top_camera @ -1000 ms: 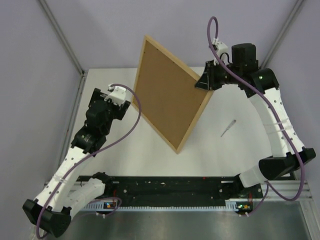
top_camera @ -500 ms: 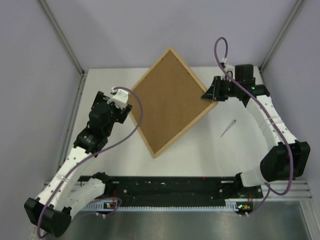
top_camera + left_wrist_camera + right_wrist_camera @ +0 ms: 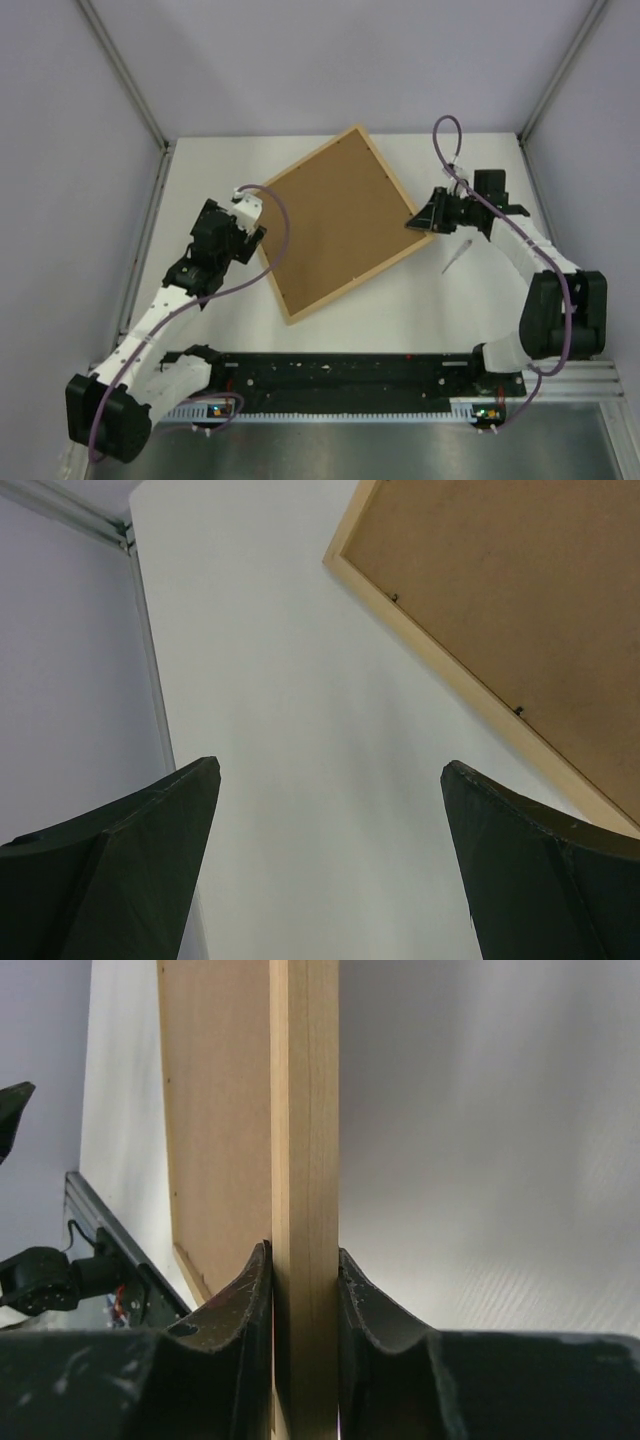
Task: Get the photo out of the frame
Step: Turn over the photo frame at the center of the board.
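Note:
The frame (image 3: 361,279), light wood, slants back side up over the middle of the table, its brown backing board (image 3: 338,215) facing the camera. The photo is hidden under that board. My right gripper (image 3: 421,221) is shut on the frame's right corner; in the right wrist view its fingers pinch the wooden edge (image 3: 305,1110) from both sides at the gripper (image 3: 305,1257). My left gripper (image 3: 258,228) stands open beside the frame's left edge. In the left wrist view the gripper (image 3: 330,768) holds nothing, and the frame's border (image 3: 450,667) runs to its upper right.
A thin pale stick-like tool (image 3: 455,256) lies on the table just below my right gripper. The black rail (image 3: 350,375) with the arm bases runs along the near edge. Grey walls close in the table on the left, back and right.
The frame was standing steeply on edge; my right gripper has swung it down and right, so it now slants less steeply, its right side still held above the table. The left arm has moved slightly nearer and lower.

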